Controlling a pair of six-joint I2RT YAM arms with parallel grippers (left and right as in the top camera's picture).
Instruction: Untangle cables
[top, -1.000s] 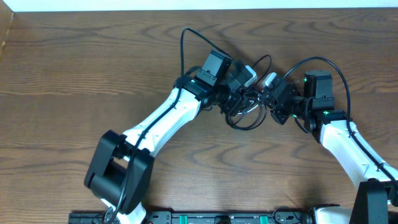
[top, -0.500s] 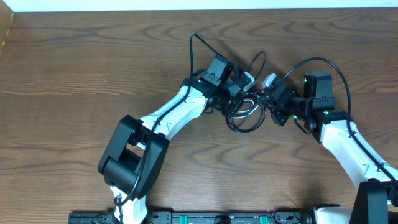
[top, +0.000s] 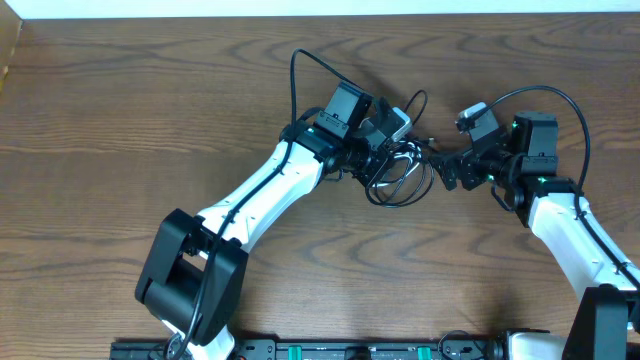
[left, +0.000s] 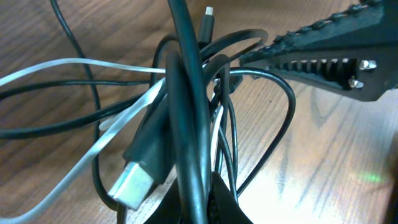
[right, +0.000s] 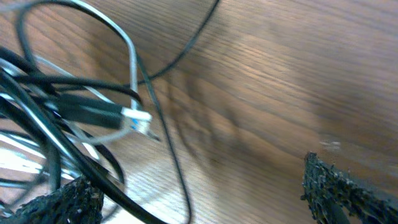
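Note:
The cables (top: 400, 178) hang in a knotted bundle above the wooden table between the two arms. In the left wrist view a thick black cable (left: 186, 93) runs up from between the jaws of my left gripper (left: 199, 196), which is shut on it. A white cable (left: 74, 65) and a black plug with a silver tip (left: 134, 185) cross beside it. My right gripper (right: 199, 199) stands wide open at the bundle's right edge. A thin black cable (right: 177, 174) passes between its fingers (right: 339, 190) without being pinched. In the overhead view my left gripper (top: 388, 152) is over the bundle and my right gripper (top: 452, 166) is just to the right of it.
The thick black wires (top: 300, 60) of the arms arch over each wrist. A finger of the right gripper (left: 323, 53) reaches into the left wrist view at upper right. Bare brown table (top: 150, 120) surrounds the bundle; its far edge meets a white wall.
My left gripper has shut on a black cable. My right gripper has opened wide and drawn back to the right, and the bundle has stretched slightly.

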